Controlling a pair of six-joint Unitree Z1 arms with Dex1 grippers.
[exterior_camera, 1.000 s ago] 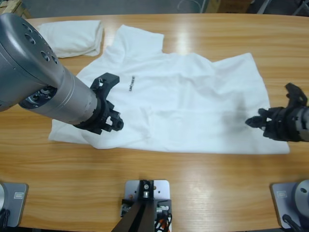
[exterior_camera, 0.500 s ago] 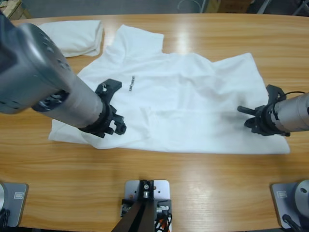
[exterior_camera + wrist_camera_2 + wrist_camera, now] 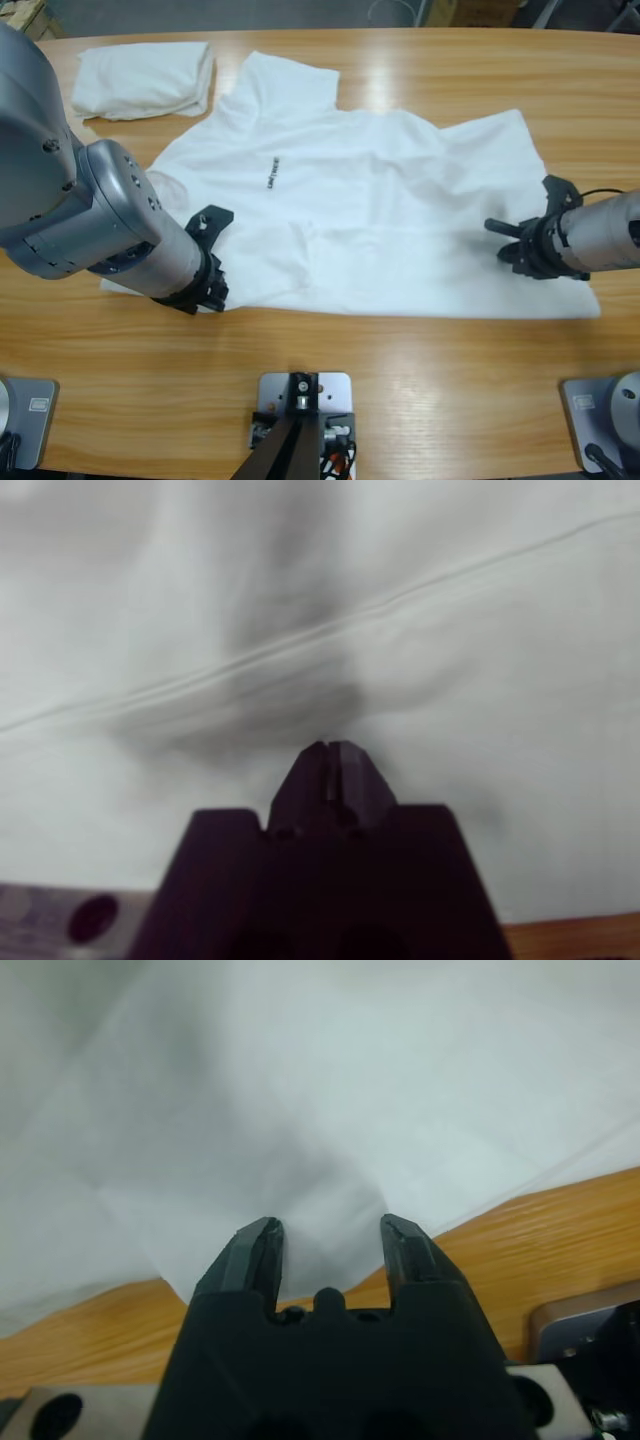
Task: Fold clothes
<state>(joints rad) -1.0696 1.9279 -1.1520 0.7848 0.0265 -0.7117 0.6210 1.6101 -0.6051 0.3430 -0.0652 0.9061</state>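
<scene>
A white T-shirt point(image 3: 380, 210) with a small dark line of lettering lies spread flat across the middle of the table. My left gripper point(image 3: 207, 288) is at its near left hem. In the left wrist view the left gripper point(image 3: 325, 1238) is open, and a peak of the white cloth point(image 3: 300, 1090) runs in between its jaws. My right gripper point(image 3: 503, 243) rests on the shirt's right part near the hem. In the right wrist view the right gripper point(image 3: 330, 760) is shut, with the cloth point(image 3: 450, 630) puckered and shadowed at its tips beside a seam.
A second white T-shirt point(image 3: 145, 78) lies folded at the far left corner. Bare wooden table point(image 3: 420, 370) runs along the near side. The left arm's big silver elbow point(image 3: 60, 200) covers the shirt's left sleeve.
The left gripper has drawn back toward the near left hem. The right gripper has moved slightly left and its jaws have stayed shut.
</scene>
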